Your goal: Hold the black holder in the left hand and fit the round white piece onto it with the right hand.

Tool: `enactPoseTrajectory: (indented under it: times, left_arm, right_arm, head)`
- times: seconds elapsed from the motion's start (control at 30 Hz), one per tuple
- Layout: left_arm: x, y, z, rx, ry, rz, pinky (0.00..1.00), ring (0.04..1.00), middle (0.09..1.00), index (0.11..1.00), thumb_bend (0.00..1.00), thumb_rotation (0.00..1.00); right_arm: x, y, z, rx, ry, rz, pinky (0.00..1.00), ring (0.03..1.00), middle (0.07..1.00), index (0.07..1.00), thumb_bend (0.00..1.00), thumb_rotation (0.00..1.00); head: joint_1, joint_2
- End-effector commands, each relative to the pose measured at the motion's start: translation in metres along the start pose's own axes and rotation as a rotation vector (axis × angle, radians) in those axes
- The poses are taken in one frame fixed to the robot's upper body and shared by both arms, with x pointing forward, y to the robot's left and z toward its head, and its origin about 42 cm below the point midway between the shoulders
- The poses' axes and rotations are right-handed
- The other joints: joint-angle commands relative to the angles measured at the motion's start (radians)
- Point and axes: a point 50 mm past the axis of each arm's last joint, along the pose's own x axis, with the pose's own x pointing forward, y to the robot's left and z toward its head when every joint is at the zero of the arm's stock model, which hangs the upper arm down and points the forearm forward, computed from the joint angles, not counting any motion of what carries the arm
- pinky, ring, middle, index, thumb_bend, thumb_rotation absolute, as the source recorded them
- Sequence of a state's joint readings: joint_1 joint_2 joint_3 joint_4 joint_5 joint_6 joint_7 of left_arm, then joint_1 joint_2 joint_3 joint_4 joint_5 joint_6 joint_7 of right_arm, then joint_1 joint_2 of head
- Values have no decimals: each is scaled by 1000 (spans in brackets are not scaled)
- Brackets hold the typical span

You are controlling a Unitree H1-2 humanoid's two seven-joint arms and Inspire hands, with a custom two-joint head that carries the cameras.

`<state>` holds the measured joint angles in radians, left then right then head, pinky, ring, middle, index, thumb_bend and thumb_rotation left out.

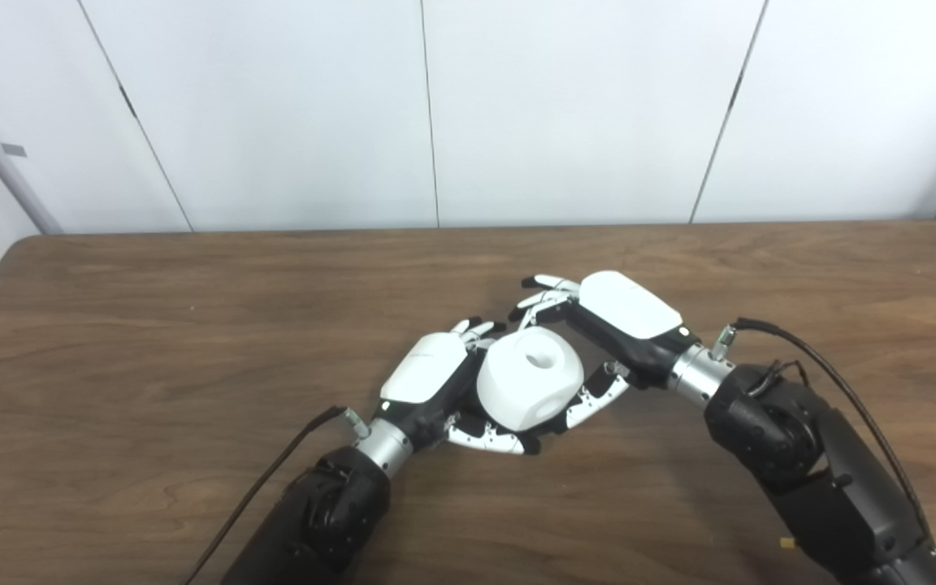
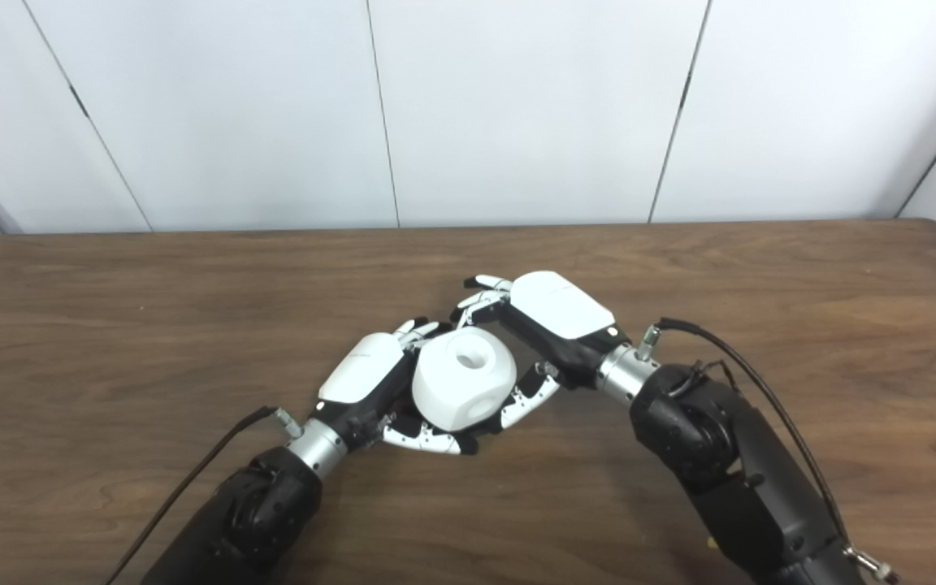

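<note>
Scene: a dark wood-grain table fills the lower two thirds of the frame; white wall panels with thin dark seams run across the top.

Round white piece: a rounded white block with a circular hole in its upper face sits at the centre of the frame, between the two hands and touching both.

Black holder: only a small dark shape shows under the lower left of the white piece, against the left palm; it cannot be told apart from the hand's own black parts, so its position is not confirmed.

Left hand: the left hand comes in from the lower left, white back plate upward. Its fingers curl round the far left side of the white piece and its thumb reaches beneath the piece. It is clasped against that side; what it holds under the piece is hidden.

Right hand: the right hand comes in from the lower right, back plate upward and tilted. Its fingers bend over the far upper edge of the white piece and its thumb presses the near right side. It grasps the white piece.

Arms: both black forearms enter at the bottom edge, and a dark cable loops along the right one.

Contact with table: whether the white piece rests on the table or is held clear cannot be told.
</note>
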<state>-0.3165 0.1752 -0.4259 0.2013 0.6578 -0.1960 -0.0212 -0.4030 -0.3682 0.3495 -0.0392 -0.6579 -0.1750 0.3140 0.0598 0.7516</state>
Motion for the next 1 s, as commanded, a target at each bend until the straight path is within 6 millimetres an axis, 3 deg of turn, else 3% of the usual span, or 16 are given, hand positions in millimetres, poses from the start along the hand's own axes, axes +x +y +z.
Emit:
enactPoseTrajectory:
  times: [0.0,0.33,0.8,0.97]
  left_arm:
    - [4,-1,9,5,-28,-26,1000,932,712,481,524,58]
    - [6,-1,12,5,-31,-25,1000,931,709,481,524,59]
    - [11,-2,12,6,-29,-23,1000,932,714,481,524,59]
    - [14,-3,16,0,-30,-19,1000,934,714,481,524,59]
  right_arm:
    - [5,-17,6,-53,-58,-24,743,929,783,481,520,137]
    - [2,-16,6,-53,-68,6,771,920,776,480,522,131]
    - [6,-48,7,-131,-104,37,795,917,767,479,519,133]
    - [5,-55,9,-168,-107,34,758,893,756,478,522,133]
  head:
    - [1,3]
    - [1,15]
    - [-16,15]
    - [-9,14]
